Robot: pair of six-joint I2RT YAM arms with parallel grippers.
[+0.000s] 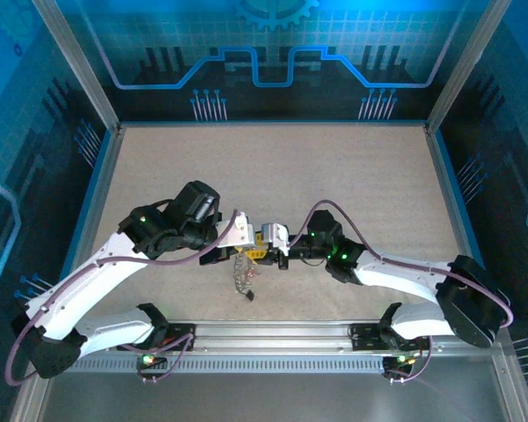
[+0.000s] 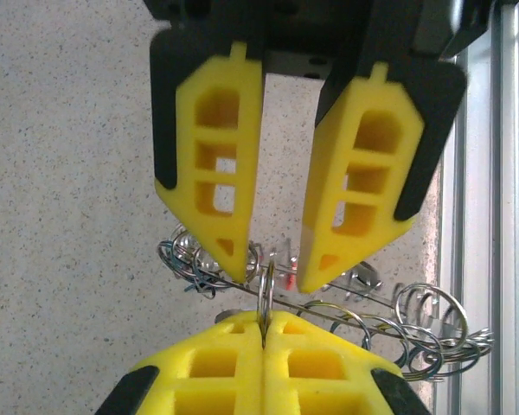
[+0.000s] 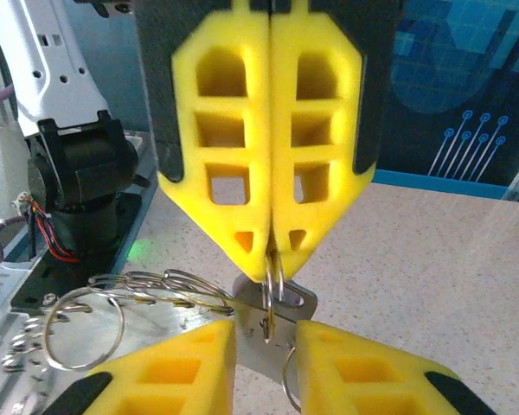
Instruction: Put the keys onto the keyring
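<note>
1. The left gripper (image 2: 264, 327) is fully closed, its fingertips pinching a small metal keyring (image 2: 265, 290) by its edge.
2. The right gripper (image 3: 265, 337) meets it tip to tip, with its jaws partly apart on either side of that ring and not clamped on it.
3. The keys (image 1: 242, 277) hang in a tangled bunch just below both grippers, over the worktop (image 1: 334, 176).

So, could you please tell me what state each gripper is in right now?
Left gripper: closed on a small keyring.
Right gripper: open, straddling that ring.
</note>
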